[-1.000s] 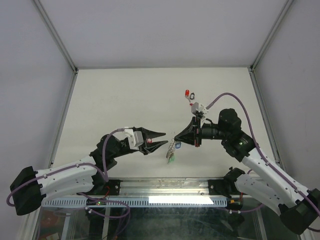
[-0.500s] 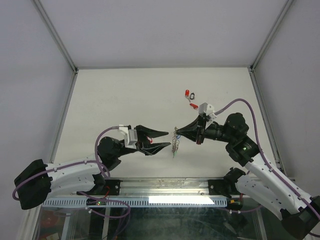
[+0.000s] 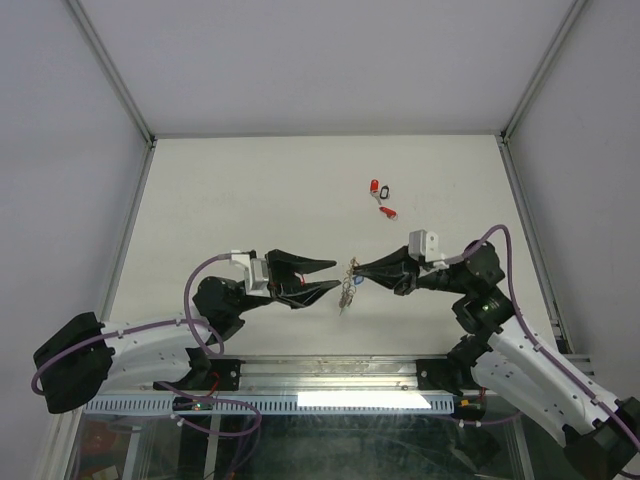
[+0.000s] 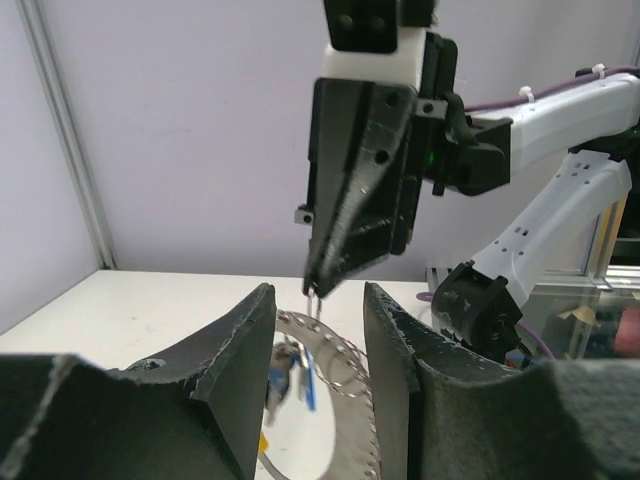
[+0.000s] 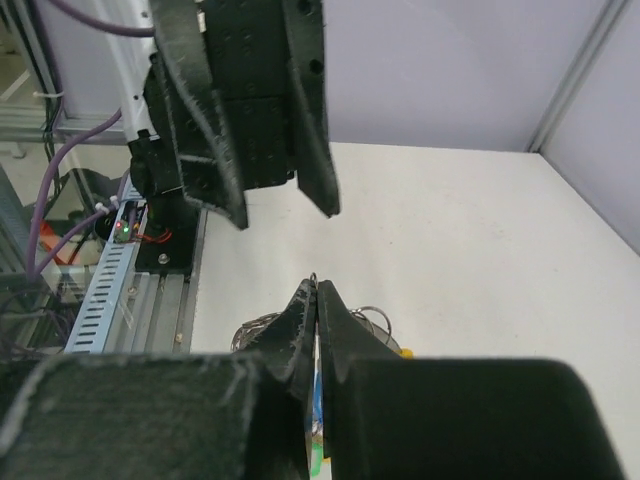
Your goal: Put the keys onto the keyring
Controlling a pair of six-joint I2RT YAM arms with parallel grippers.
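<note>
My right gripper (image 3: 353, 268) is shut on the top of the keyring (image 3: 347, 286), which hangs below its tips above the table. In the left wrist view the silvery chain loop (image 4: 345, 365) hangs with a blue-tagged key (image 4: 300, 375) on it. In the right wrist view the ring (image 5: 377, 315) shows beside my shut fingertips (image 5: 316, 290), with a blue tag (image 5: 318, 392) and a green tag (image 5: 318, 462) below. My left gripper (image 3: 335, 275) is open and empty, its jaws facing the keyring from the left, just apart from it. It also shows in the right wrist view (image 5: 285, 215).
Loose keys lie on the table at the back right: a red tag (image 3: 374, 186), a dark tag (image 3: 385, 187) and another red one (image 3: 388, 211). The metal rail (image 3: 330, 375) runs along the near edge. Grey walls close in the table.
My right arm has risen slightly and its wrist has turned, with the keyring swinging under its tips. My left gripper has edged up.
</note>
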